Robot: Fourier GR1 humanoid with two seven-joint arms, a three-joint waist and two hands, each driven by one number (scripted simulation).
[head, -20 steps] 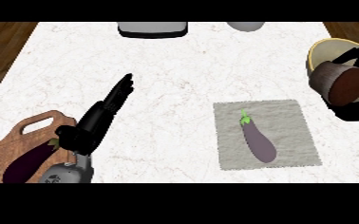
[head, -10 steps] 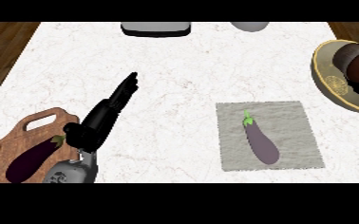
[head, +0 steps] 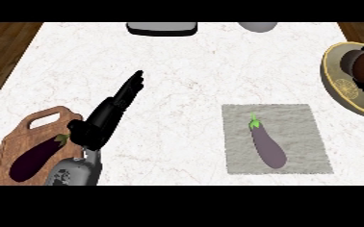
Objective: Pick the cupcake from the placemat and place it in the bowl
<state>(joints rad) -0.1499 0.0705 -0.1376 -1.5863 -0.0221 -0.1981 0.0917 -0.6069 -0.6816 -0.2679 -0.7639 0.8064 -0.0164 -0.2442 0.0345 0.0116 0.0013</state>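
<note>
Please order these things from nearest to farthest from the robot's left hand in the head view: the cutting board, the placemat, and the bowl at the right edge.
Measured from the left hand:
1. The cutting board, just beside it at the lower left.
2. The placemat, to its right, in the lower right part of the counter.
3. The bowl, at the far right edge.

Placemat right of centre on counter, eggplant on it. Bowl at right edge, behind placemat. Cutting board at near left, second eggplant on it. Left hand between board and placemat.
</note>
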